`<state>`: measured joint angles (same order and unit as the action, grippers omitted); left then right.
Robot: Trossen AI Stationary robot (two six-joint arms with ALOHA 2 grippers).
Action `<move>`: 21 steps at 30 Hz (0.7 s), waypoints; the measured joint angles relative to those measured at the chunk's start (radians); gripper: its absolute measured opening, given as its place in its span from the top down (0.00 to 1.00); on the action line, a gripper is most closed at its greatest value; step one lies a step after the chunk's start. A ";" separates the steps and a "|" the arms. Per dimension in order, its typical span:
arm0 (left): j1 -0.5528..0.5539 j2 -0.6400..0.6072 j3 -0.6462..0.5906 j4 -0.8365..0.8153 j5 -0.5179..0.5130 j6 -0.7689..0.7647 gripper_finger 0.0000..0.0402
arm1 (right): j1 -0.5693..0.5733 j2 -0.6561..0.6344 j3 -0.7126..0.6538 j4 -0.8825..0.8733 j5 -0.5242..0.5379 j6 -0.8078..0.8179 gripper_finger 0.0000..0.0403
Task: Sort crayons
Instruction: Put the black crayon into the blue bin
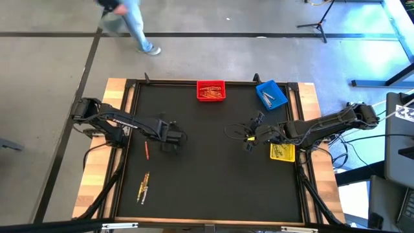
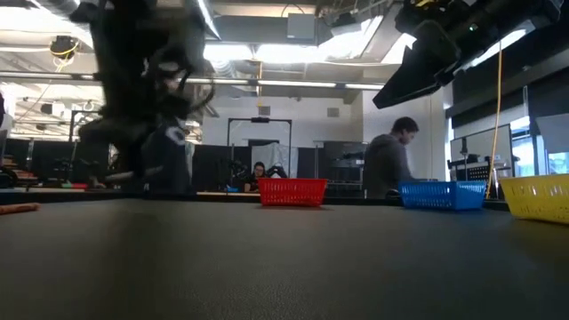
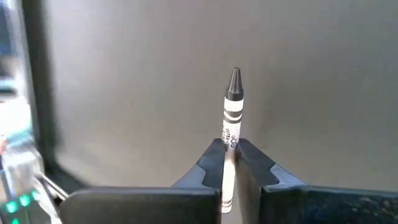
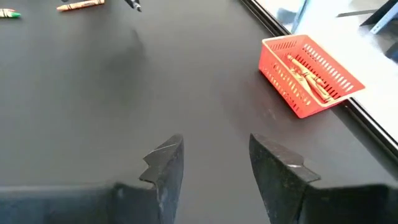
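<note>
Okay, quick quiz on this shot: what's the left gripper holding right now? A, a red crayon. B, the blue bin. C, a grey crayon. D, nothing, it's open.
C: in the left wrist view the left gripper is shut on a grey crayon, whose tip sticks out past the fingers.

From my seat, the grey crayon (image 3: 231, 118) runs off the left wrist view's edge between the fingers (image 3: 208, 168) — its lower end hidden. In the low view the left arm (image 2: 147, 98) is a dark blur — the loose crayons (image 1: 143, 186) on the mat are too small to tell apart.
</note>
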<state>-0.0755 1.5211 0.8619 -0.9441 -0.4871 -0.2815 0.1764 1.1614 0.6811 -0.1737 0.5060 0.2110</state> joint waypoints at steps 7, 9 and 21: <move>-0.066 -0.002 0.056 0.235 -0.133 0.139 0.98 | 0.000 0.028 0.000 0.017 -0.001 0.016 0.41; -0.080 -0.002 0.046 0.374 -0.139 0.202 0.98 | 0.000 0.051 0.000 0.020 0.000 0.003 0.39; -0.094 -0.002 -0.056 1.186 0.077 0.529 0.98 | 0.000 0.178 0.000 0.410 -0.118 -0.261 0.43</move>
<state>-0.1699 1.5192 0.8061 0.2422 -0.4096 0.2471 0.1764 1.3397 0.6811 0.2363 0.3879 -0.0496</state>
